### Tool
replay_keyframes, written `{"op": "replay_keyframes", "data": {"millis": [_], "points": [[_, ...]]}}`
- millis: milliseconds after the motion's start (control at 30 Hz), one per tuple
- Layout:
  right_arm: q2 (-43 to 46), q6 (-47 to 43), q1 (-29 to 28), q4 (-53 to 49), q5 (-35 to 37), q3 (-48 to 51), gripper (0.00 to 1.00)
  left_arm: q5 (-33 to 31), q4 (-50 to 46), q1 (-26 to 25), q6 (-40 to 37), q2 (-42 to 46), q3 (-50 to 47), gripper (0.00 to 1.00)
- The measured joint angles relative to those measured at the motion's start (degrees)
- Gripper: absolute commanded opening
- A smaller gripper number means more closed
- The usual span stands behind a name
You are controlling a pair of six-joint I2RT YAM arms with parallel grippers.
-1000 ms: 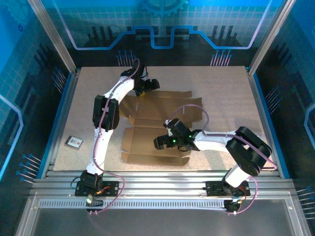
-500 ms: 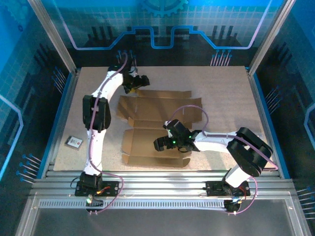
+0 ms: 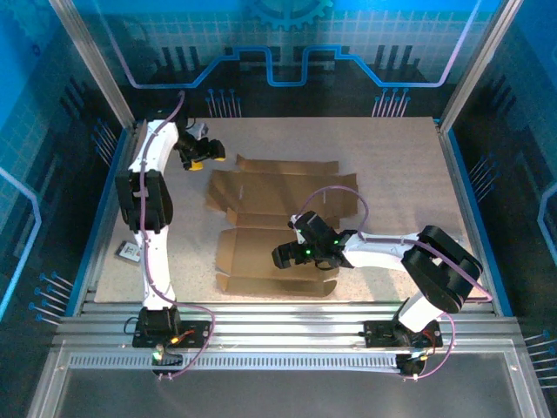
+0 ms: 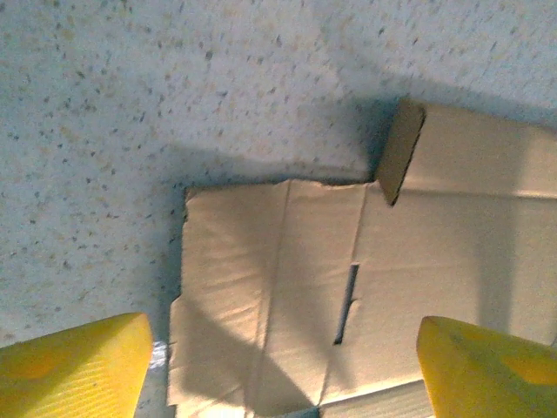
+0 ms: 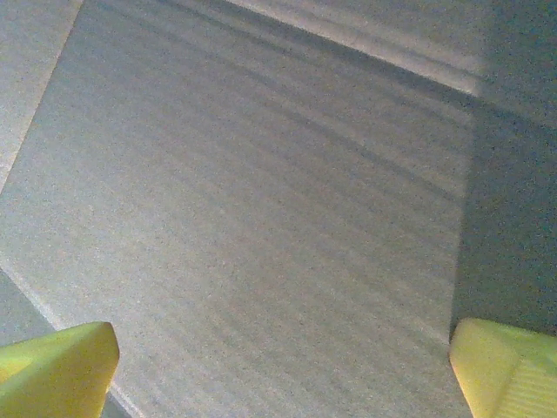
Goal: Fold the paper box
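Paper box mid-bench: flat, unfolded brown sheet with creased panels and one small tab raised near its far-left corner. Left gripper hovers just off that corner, fingers spread, empty. Right gripper over the near panel, fingers likewise apart.

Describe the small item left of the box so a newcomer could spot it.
The brown box lies flat in the middle of the table. Toward the table's left edge, right beside the left arm, sits a small flat card, tiny, dark-edged and well apart from the box.
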State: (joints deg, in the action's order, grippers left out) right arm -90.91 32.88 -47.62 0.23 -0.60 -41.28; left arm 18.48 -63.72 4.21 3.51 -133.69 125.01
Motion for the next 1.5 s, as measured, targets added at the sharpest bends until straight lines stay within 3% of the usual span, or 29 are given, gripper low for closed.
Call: {"op": "replay_keyframes", "data": {"millis": [233,467,567,900,1067,1167,1400,1500], "points": [[-0.02,-0.42,0.00,-0.24,-0.17,-0.09,1.00,-0.11,-0.76,0.17,-2.67,-3.43,0.00,0.68],[-0.09,-0.87,0.00,-0.66,-0.24,-0.26,1.00,1.03,-2.12,0.17,-4.13,-8.59,1.42,0.64],[-0.17,-1.03,0.00,-0.79,-0.22,-0.35,1.00,1.99,-2.56,0.20,-4.63,-10.36,3.13,0.52],[-1.16,-1.03,0.00,-1.42,0.02,-1.36,1.00,6.14,-4.13,0.13,-6.58,-10.75,5.42,0.34],[-1.33,-1.01,-0.02,-1.64,0.02,-1.60,0.99,6.86,-4.66,0.00,-6.56,-10.75,5.60,0.16],[-1.29,-0.98,-0.02,-1.66,0.11,-1.60,0.98,6.88,-4.55,-0.39,-6.64,-10.73,5.53,0.10],[0.22,-0.37,-0.02,-4.33,-1.64,-1.53,0.81,6.21,4.20,-2.40,-5.46,-3.28,-5.46,0.05],[1.18,0.42,-0.37,-6.05,-3.56,-1.38,0.63,6.27,8.87,-3.85,-3.93,2.73,-11.82,0.05]]}}
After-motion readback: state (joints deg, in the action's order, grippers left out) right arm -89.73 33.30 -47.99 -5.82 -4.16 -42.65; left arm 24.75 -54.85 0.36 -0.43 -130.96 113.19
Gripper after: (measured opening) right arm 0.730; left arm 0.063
